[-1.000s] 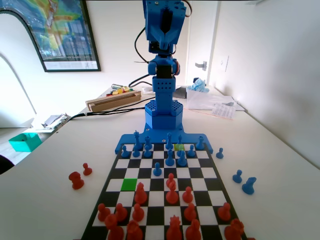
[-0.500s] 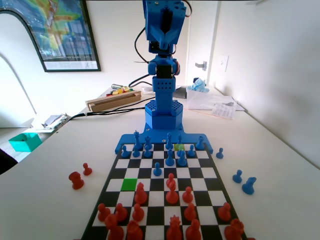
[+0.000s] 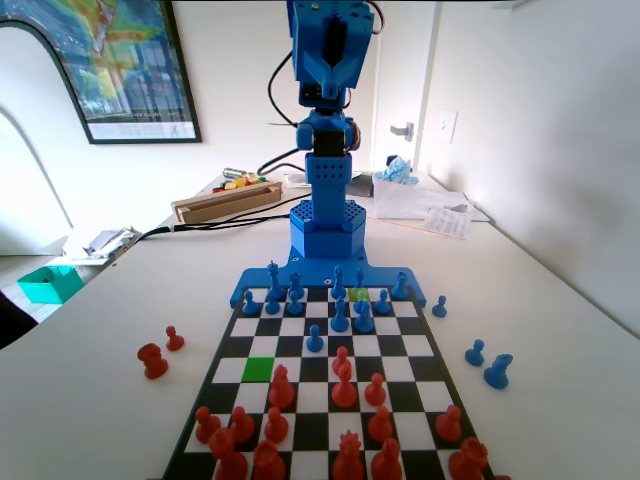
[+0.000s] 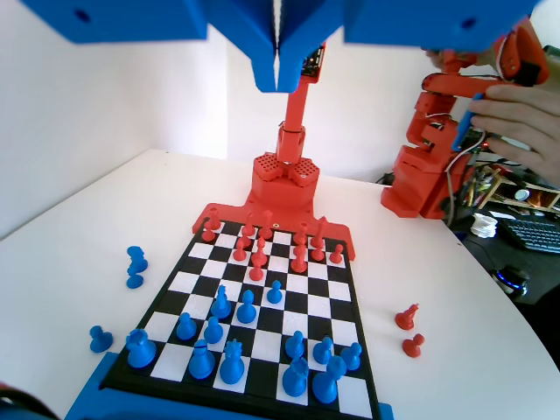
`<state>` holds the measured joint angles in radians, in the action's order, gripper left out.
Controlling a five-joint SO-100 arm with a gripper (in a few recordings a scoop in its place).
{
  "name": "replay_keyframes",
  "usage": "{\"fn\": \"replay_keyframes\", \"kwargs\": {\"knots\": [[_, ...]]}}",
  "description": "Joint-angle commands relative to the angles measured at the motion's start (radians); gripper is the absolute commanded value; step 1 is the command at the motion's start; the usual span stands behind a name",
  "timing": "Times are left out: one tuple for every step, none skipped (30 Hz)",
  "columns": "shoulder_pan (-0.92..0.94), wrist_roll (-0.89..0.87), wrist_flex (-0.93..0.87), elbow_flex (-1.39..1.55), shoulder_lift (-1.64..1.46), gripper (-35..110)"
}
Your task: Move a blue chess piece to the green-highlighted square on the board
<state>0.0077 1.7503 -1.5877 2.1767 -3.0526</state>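
small blue plastic pawn with ball head [image 3: 315, 340] [image 4: 275, 292]: upright alone on a square ahead of the other blue pieces, far below the raised fingers [image 4: 276, 74], untouched.
vivid green square [image 3: 259, 369]: bare, left of board centre in the fixed view, well apart from the fingers.
black-and-white chequered board [image 3: 411, 345] [image 4: 327, 307]: flat on the tabletop, beneath the fingers.
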Motion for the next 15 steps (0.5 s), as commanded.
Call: {"fn": "replay_keyframes", "kwargs": {"knots": [[0.006,0.018,0.017,0.003,-0.003,1],[0.006,0.018,0.017,0.003,-0.003,1],[0.006,0.015,0.017,0.002,-0.003,1],[0.005,0.014,0.018,-0.003,0.000,1],[0.002,0.018,0.018,-0.011,0.006,1],[-0.002,0.023,0.025,-0.021,0.014,1],[-0.009,0.026,0.029,-0.037,0.031,1],[-0.017,0.025,0.029,-0.058,0.055,1],[-0.023,0.025,0.026,-0.083,0.083,1],[-0.031,0.017,0.023,-0.109,0.112,1],[-0.037,0.006,0.021,-0.133,0.143,1],[-0.043,-0.006,0.020,-0.158,0.173,1],[-0.049,-0.017,0.018,-0.183,0.209,1],[-0.052,-0.025,0.017,-0.206,0.244,1],[-0.055,-0.035,0.017,-0.225,0.279,1]]}}
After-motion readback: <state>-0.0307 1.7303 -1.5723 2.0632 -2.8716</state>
